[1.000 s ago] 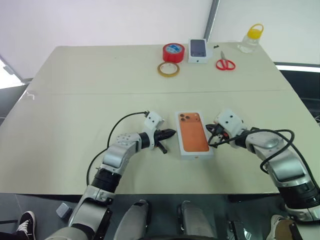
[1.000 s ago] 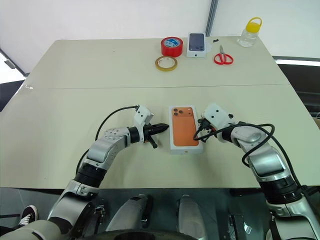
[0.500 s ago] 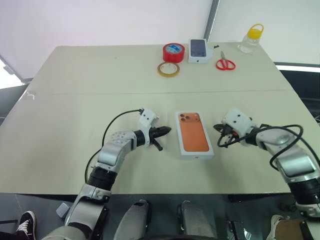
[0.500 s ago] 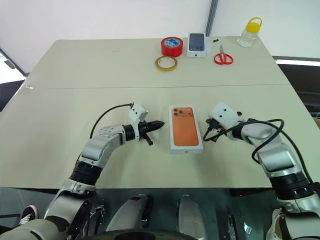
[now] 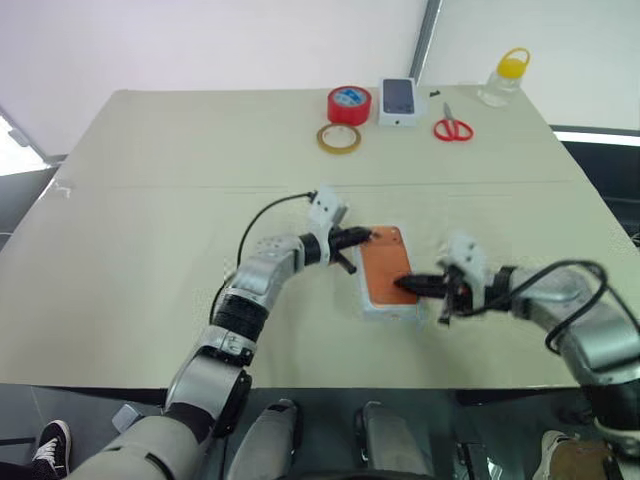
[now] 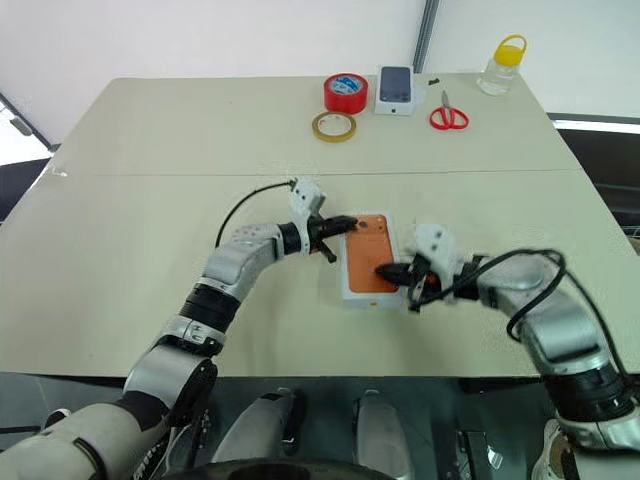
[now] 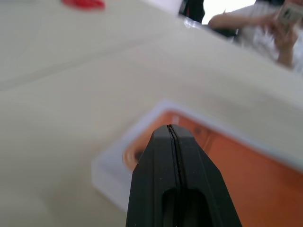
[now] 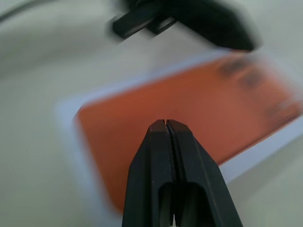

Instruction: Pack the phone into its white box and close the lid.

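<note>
On table centre, closed lid (image 6: pixel 369 259) w/ orange print; L gripper (image 6: pixel 345 226) & R gripper (image 6: pixel 385 270) over it, both jaws shut, empty. Risk: uneven press could've skewed lid or slid box.

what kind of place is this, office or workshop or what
Probably a test or demo workspace rather than a home: a plain beige table by a blank white wall, laid out with tape rolls, scissors and the closed lid for practice.
</note>
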`<state>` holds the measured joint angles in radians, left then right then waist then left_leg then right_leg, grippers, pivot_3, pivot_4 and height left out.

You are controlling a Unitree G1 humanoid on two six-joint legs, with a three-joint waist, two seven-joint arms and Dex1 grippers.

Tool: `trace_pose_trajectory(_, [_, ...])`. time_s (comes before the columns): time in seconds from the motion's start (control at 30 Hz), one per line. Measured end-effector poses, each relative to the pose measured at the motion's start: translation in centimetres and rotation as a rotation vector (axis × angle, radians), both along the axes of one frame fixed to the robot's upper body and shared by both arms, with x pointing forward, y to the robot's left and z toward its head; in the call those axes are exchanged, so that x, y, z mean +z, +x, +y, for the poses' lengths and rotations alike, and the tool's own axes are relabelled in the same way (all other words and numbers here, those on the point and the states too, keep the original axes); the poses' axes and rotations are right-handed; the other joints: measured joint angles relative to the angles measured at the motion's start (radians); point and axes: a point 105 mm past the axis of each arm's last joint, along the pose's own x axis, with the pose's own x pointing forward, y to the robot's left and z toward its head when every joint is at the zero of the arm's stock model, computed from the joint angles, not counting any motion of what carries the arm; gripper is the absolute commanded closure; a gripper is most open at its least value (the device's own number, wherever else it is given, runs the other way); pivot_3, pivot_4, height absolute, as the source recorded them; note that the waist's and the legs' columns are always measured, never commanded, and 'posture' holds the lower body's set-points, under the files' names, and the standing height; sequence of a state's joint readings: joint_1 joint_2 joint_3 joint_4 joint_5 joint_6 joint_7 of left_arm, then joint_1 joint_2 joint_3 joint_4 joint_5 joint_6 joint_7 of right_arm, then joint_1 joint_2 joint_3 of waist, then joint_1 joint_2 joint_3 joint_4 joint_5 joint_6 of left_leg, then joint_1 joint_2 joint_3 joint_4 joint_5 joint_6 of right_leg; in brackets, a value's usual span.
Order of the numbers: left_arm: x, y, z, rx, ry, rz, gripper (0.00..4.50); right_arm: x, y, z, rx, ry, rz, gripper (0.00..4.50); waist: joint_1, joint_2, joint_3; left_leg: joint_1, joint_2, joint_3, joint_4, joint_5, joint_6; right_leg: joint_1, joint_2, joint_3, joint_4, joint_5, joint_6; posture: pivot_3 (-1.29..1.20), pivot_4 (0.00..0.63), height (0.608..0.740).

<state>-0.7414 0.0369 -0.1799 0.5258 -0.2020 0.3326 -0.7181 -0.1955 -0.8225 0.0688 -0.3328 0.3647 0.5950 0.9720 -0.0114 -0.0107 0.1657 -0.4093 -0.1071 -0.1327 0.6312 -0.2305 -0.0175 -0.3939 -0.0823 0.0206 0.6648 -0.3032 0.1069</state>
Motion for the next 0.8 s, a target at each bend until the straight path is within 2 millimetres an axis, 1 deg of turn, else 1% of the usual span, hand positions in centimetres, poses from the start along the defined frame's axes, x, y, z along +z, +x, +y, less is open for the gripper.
trace_pose_trajectory(0.07, [-0.4,-0.1,-0.1,-0.008,0.030,-0.021,4.50,-0.6,-0.5,0.1,0.034,-0.072,-0.029,4.46,0.001,0.000,-0.001,0.001,0.000,0.000,0.000,0.000,0.000,0.002,0.000,0.000,0.000,0.000,0.000,0.00,0.150,0.740])
trace_pose_trajectory(0.13, [-0.6,-0.1,0.0,-0.018,0.051,-0.033,4.50,-0.7,-0.7,0.2,0.055,-0.112,-0.064,4.46,0.001,-0.002,-0.003,0.003,0.000,0.000,0.000,0.000,0.000,0.004,0.000,-0.001,-0.001,0.000,0.000,0.00,0.150,0.740])
trace_pose_trajectory(0.3, [-0.8,-0.3,0.4,-0.022,0.051,-0.034,4.50,-0.6,-0.2,0.5,0.031,-0.101,-0.074,4.46,-0.001,-0.005,-0.006,0.004,0.001,-0.001,0.000,0.000,0.000,0.004,0.001,-0.001,-0.001,0.000,0.000,0.00,0.150,0.740])
trace_pose_trajectory(0.33, [-0.8,-0.3,0.5,-0.018,0.046,-0.035,4.50,-0.4,0.2,0.8,0.016,-0.073,-0.068,4.46,-0.002,-0.005,-0.006,0.003,0.001,-0.001,0.000,0.000,0.000,0.004,0.001,0.000,-0.001,0.000,0.000,0.00,0.150,0.740])
trace_pose_trajectory(0.4, [-0.4,-0.2,0.8,-0.005,0.010,-0.021,4.50,0.7,1.6,1.4,-0.038,0.021,-0.067,4.46,-0.004,-0.005,-0.005,0.003,0.001,-0.001,0.000,0.000,0.000,0.002,0.000,0.000,0.000,0.000,0.000,0.00,0.150,0.740])
trace_pose_trajectory(0.47, [0.1,-0.2,1.2,0.006,-0.040,0.006,4.50,2.8,2.9,1.8,-0.081,0.108,-0.093,4.46,-0.003,-0.005,-0.005,0.000,0.001,-0.001,0.000,0.000,-0.001,-0.001,0.000,0.001,0.001,0.000,0.000,0.00,0.150,0.740])
trace_pose_trajectory(0.5, [0.5,-0.2,1.9,0.017,-0.065,0.013,4.25,4.0,3.6,1.8,-0.109,0.139,-0.120,4.49,-0.001,-0.005,-0.004,0.000,0.001,-0.001,-0.001,0.000,-0.001,-0.002,0.001,0.001,0.001,0.000,0.000,0.00,0.150,0.740])
trace_pose_trajectory(0.53, [1.1,-0.3,2.8,0.027,-0.088,0.005,3.96,4.9,4.2,1.6,-0.134,0.171,-0.129,4.24,-0.002,-0.005,-0.004,0.000,0.001,-0.001,-0.001,0.002,-0.004,-0.002,0.001,0.001,0.001,0.000,0.000,0.00,0.150,0.740])
trace_pose_trajectory(0.57, [1.6,-0.3,3.6,0.041,-0.096,-0.008,3.68,5.3,4.4,1.3,-0.153,0.191,-0.127,3.95,0.000,-0.005,-0.004,-0.001,0.001,-0.001,-0.002,0.003,-0.005,-0.002,0.000,0.001,0.001,0.000,0.000,0.00,0.150,0.740])
trace_pose_trajectory(0.6, [2.2,-0.4,5.0,0.060,-0.091,-0.036,3.17,5.3,4.7,1.1,-0.169,0.202,-0.117,3.63,0.000,-0.005,-0.004,-0.001,0.001,-0.001,-0.002,0.003,-0.005,-0.002,0.000,0.001,0.000,0.000,0.000,0.00,0.150,0.740])
trace_pose_trajectory(0.63, [2.6,-0.6,6.4,0.078,-0.083,-0.060,2.67,5.1,4.9,0.8,-0.181,0.204,-0.108,3.15,0.000,-0.005,-0.004,-0.001,0.001,-0.001,-0.002,0.003,-0.005,-0.002,0.000,0.002,0.000,0.000,0.000,0.00,0.150,0.740])
trace_pose_trajectory(0.73, [3.0,-1.3,10.3,0.142,-0.052,-0.095,1.19,3.8,5.4,-0.7,-0.229,0.181,-0.089,1.62,0.000,-0.005,-0.004,-0.001,0.000,-0.001,-0.001,0.001,-0.003,-0.002,0.000,0.002,0.001,0.000,0.000,0.00,0.150,0.740])
trace_pose_trajectory(0.8, [2.6,-2.2,13.1,0.183,-0.015,-0.087,0.11,3.5,5.5,-1.7,-0.237,0.161,-0.087,0.53,-0.001,-0.004,-0.004,0.000,0.001,-0.001,-0.001,0.000,-0.001,-0.002,0.000,0.002,0.001,0.000,0.000,0.00,0.150,0.740])
